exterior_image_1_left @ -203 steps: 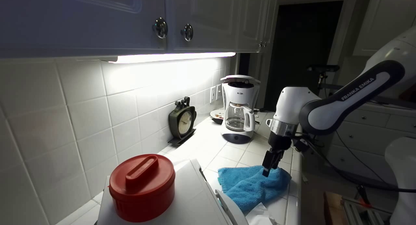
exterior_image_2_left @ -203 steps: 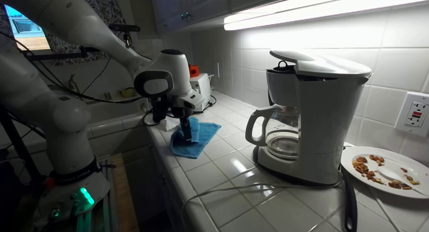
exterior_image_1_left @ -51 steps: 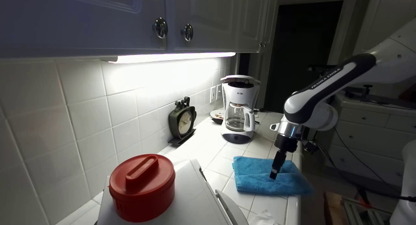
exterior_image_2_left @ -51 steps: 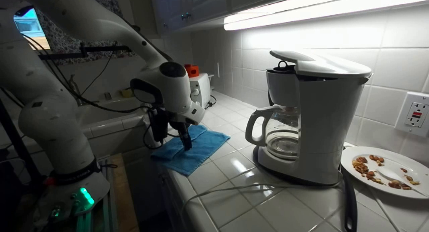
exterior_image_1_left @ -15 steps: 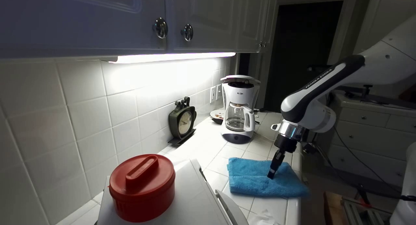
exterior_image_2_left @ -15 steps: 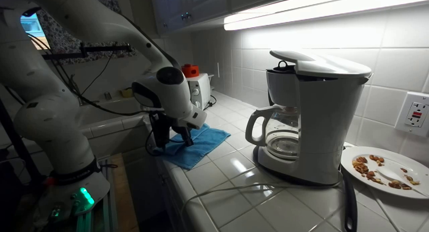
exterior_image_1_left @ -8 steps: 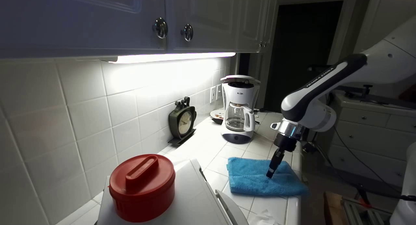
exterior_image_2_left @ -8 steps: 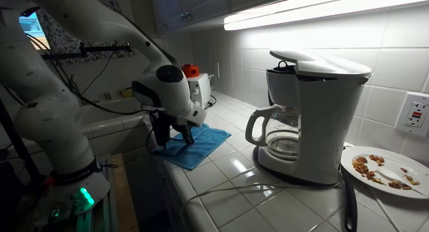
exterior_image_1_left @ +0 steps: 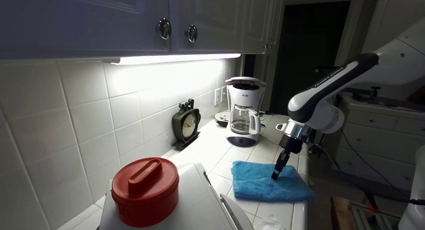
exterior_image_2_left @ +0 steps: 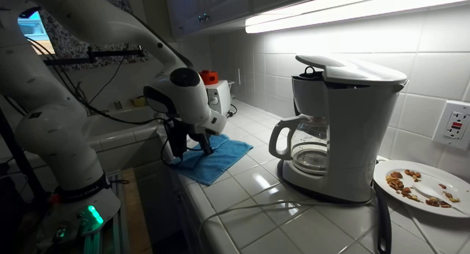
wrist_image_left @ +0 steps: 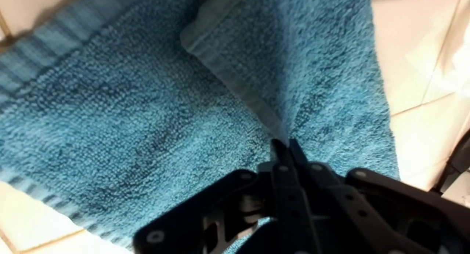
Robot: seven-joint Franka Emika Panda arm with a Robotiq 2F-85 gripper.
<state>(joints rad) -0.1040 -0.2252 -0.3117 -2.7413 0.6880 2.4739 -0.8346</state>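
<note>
A tiled wall backs a white-tiled desk, on which a white appliance stands, then a coffee maker, nearer the wall edge than the open one. A blue towel lies along the open edge — one corner reaching past it. A plate rests by the wall edge; a red tub sits on the appliance. The tool is closed, its tips together at the towel's folded hem — I cannot tell whether cloth is pinched between them. Nuts dot the plate.
</note>
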